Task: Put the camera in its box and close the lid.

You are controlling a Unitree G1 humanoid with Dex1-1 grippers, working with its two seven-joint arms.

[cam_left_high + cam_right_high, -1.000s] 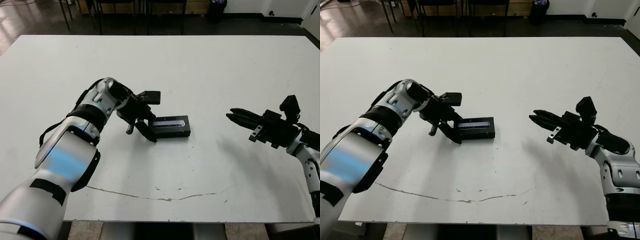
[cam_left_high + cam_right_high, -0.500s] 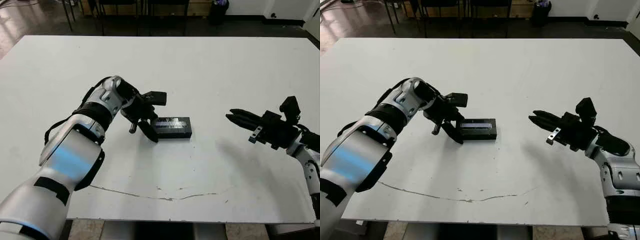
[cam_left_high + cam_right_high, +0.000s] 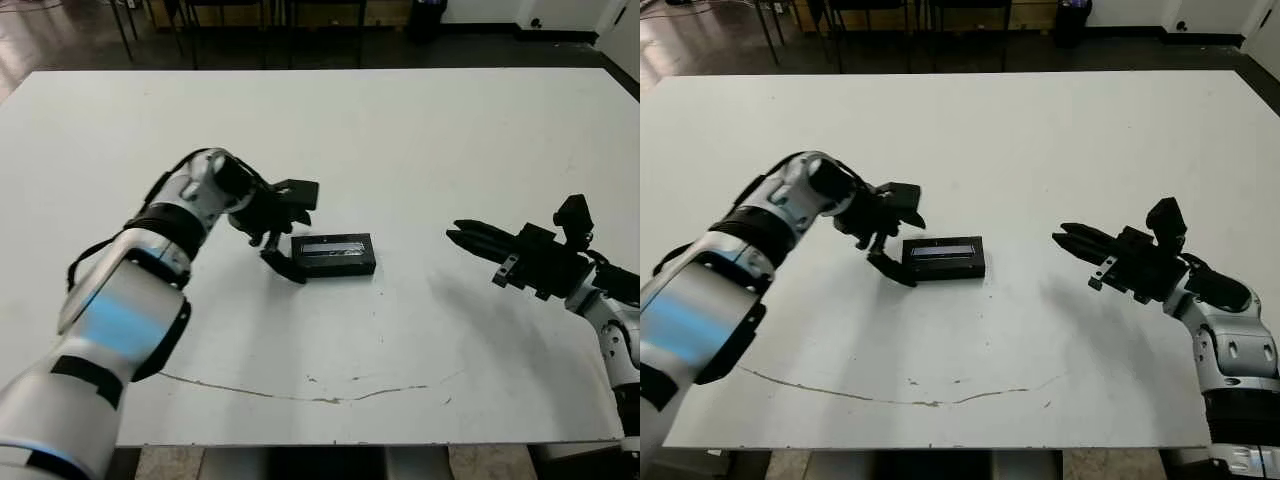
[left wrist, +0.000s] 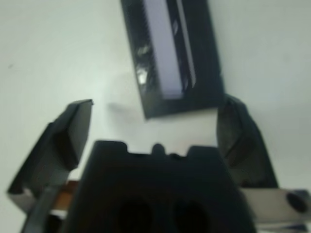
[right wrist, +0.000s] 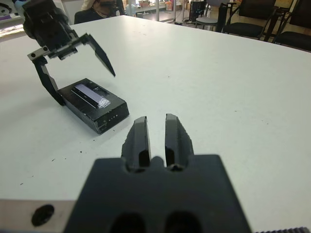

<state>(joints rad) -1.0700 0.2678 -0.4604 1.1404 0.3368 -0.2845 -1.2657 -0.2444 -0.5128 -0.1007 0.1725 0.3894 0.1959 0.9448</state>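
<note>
You look almost done: the lid [image 3: 333,244] sits on the box [image 3: 336,265] right in front of your left gripper [image 3: 285,232], whose jaws are wide apart, so next just check the lid is flat.

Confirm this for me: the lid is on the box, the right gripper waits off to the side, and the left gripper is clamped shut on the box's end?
Not clamped. The left gripper is open at the box end, fingers spread, as the left wrist view shows. The lid is on, and the right gripper waits aside.
</note>
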